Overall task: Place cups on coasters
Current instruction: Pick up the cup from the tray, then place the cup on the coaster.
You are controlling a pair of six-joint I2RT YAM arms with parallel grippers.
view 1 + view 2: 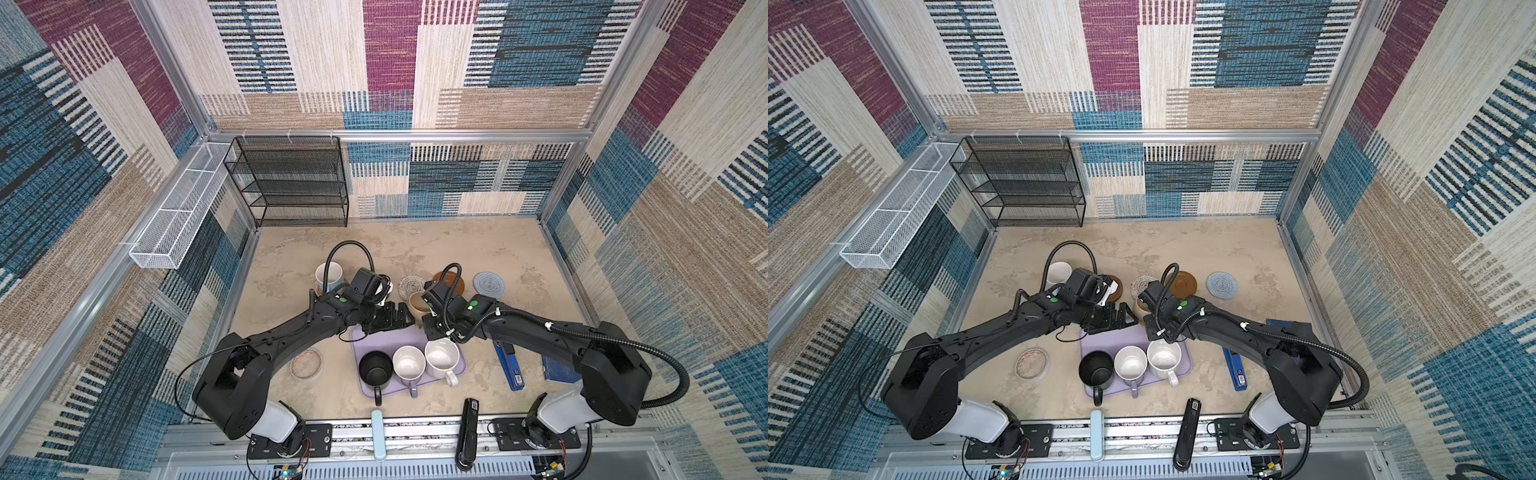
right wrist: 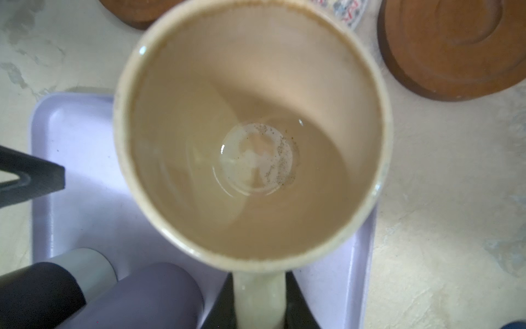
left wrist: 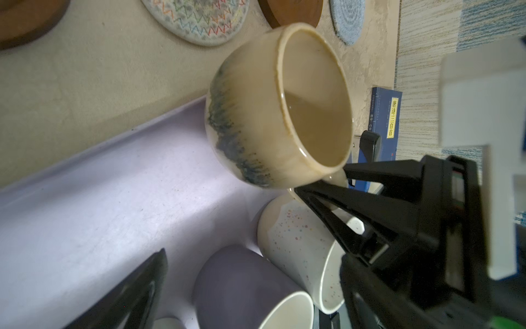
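Now the right hand [image 2: 259, 302] clamps the beige mug [image 2: 250, 128] by its handle, frame centre, seemingly holding it off the tray [image 2: 71, 136] for the patterned coaster between the wooden ones; the left hand [image 1: 397, 319] hangs released.

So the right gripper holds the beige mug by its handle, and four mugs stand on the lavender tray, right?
Not four, three: both top views show only the black mug, lavender mug and speckled white mug on the lavender tray. The right gripper does hold the beige mug by its handle.
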